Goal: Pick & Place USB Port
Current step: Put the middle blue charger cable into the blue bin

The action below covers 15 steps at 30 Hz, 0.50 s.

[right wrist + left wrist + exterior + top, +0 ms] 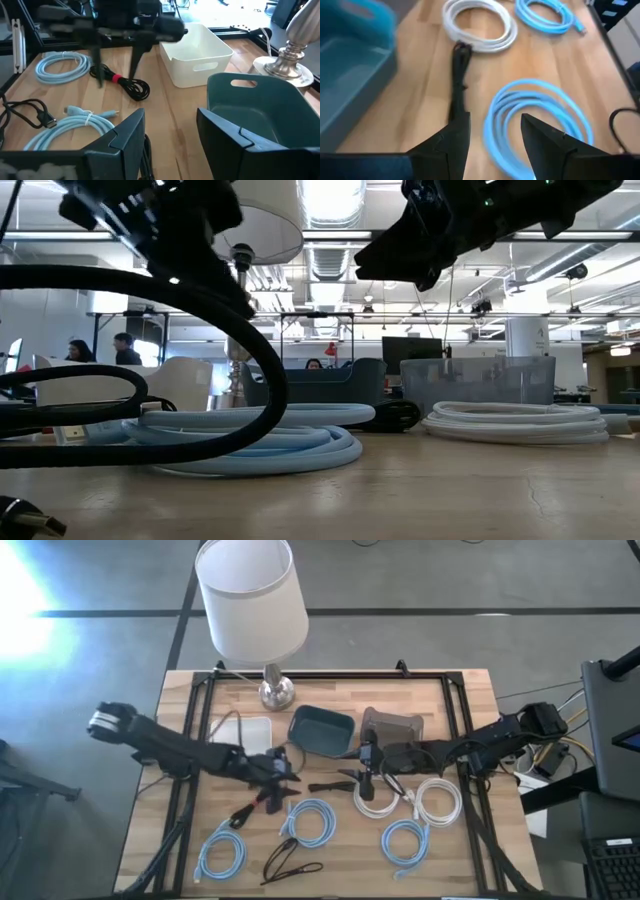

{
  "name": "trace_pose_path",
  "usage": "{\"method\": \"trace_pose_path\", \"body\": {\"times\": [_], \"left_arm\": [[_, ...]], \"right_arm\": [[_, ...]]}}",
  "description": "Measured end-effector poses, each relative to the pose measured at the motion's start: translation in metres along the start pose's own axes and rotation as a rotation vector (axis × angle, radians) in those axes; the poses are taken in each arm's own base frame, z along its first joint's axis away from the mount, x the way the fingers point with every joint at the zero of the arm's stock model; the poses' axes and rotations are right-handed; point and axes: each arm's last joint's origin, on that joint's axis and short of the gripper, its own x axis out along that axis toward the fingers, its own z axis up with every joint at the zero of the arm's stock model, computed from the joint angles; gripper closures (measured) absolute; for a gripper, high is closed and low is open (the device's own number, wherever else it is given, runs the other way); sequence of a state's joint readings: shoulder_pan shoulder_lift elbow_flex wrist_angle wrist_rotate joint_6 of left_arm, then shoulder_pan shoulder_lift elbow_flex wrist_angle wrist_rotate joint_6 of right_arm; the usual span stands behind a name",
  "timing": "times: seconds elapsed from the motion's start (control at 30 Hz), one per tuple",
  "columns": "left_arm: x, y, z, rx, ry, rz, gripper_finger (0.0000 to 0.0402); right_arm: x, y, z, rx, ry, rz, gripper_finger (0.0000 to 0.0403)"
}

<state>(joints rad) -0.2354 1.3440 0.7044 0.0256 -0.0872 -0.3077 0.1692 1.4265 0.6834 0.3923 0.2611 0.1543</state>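
Left gripper [278, 772]: over table centre-left, fingers [455, 137] parted, holding nothing; pointed toward the black cable ahead.
Right gripper [366, 778]: over table centre-right, beside the white coil; fingers [125, 135] spread, nothing between them.
Black USB cable [335, 783]: short, dark, lying flat on the wood between the two grippers; seen also in the left wrist view [459, 80], stretching straight away from that gripper's left finger toward the white coil [480, 25].
Long axis: roughly along the line joining the two grippers in the high view.
Key relation: cable just beyond both gripper tips; judged nearer the right gripper, though the left lines up lengthwise with it.
Containers: teal bin [320, 730], clear bin [392, 724], white bin [243, 732], all toward the lamp [252, 600] side.
Other cables: light-blue coils [308, 820], red-banded black cable [252, 808], unclaimed.
Step judged: approach, cable not yet grasped.
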Motion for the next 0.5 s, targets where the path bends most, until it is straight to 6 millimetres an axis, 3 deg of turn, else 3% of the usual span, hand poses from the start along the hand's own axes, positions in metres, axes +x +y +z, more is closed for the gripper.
{"method": "trace_pose_path", "body": {"times": [0.3,0.5], "left_arm": [[0.054,-0.010,-0.021,-0.073,0.176,0.040,0.0223],[0.075,-0.007,-0.036,-0.126,0.243,0.083,0.0223]], "right_arm": [[0.000,0.000,-0.001,-0.007,0.007,-0.001,0.0229],[0.000,0.000,-0.003,-0.015,0.026,-0.004,0.0229]]}}
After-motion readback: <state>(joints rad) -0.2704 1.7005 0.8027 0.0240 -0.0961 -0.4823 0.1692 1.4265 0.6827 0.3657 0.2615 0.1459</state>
